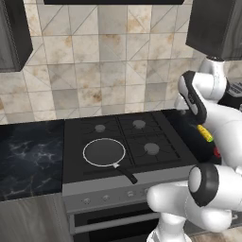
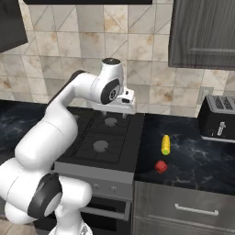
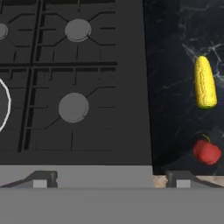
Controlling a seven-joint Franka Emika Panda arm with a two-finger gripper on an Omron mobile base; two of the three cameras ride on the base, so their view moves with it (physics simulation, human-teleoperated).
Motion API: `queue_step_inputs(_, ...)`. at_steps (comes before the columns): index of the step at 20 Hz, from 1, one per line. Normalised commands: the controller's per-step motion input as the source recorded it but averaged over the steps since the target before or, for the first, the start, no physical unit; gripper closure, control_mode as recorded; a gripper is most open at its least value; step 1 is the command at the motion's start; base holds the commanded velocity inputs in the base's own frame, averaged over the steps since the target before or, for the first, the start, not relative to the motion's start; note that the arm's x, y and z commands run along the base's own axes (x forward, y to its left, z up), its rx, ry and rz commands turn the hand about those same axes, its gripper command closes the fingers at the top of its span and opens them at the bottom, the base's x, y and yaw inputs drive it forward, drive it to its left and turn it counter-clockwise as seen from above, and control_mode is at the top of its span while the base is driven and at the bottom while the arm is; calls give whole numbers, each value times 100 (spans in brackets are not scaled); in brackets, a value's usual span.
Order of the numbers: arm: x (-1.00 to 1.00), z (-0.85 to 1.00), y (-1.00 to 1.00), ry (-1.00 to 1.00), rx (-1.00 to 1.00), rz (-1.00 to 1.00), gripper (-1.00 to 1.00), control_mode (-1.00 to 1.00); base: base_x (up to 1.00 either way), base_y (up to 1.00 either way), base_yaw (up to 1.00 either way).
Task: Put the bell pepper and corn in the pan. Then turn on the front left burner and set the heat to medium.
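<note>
The gripper [image 3: 109, 180] hangs above the right half of the stove with its jaws spread wide and nothing between them — in the hand view the two dark tips sit far apart at the bottom edge, over the stove's pale front strip. In the right base view the gripper [image 2: 114, 111] hovers over the rear burners, well clear of the grates.

Neither vegetable is in the pan yet, so the first step is judged to be in hand: fetching the produce. The corn [image 2: 165, 144] lies on the dark marble counter [image 2: 193, 160] right of the stove, with the bell pepper [image 2: 160, 166] just in front of it, nearer the counter's edge. The pan [image 1: 104, 152] sits empty on the front left burner, its handle pointing toward the front right. The next move likely calls for swinging the hand right, off the stove, and coming down over one of the two vegetables with the jaws held wide.

The left base view gives the whole pan, but there the arm covers part of the pepper. The right base view lays both vegetables open, along with a toaster [image 2: 218, 118] — while the arm hides the pan. The hand view catches the corn [image 3: 204, 82], the pepper [image 3: 206, 152] and a sliver of the pan's pale rim [image 3: 5, 105].
</note>
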Motion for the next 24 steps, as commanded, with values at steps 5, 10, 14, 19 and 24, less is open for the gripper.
queue_step_inputs(5, -22, -63, -58, 0, -1, 0, -100, -100, 0, 0, 0)
queue_step_inputs(10, -11, -31, -65, 12, -4, -15, -100, -100, 0, 0, 0)
queue_step_inputs(14, 0, -18, -75, 25, -1, -34, -100, -100, 0, 0, 0)
queue_step_inputs(19, 0, -23, -64, 27, -2, -31, -100, -100, 0, 0, 0)
queue_step_inputs(24, -4, -27, -20, 2, 1, -6, -100, -100, 0, 0, 0)
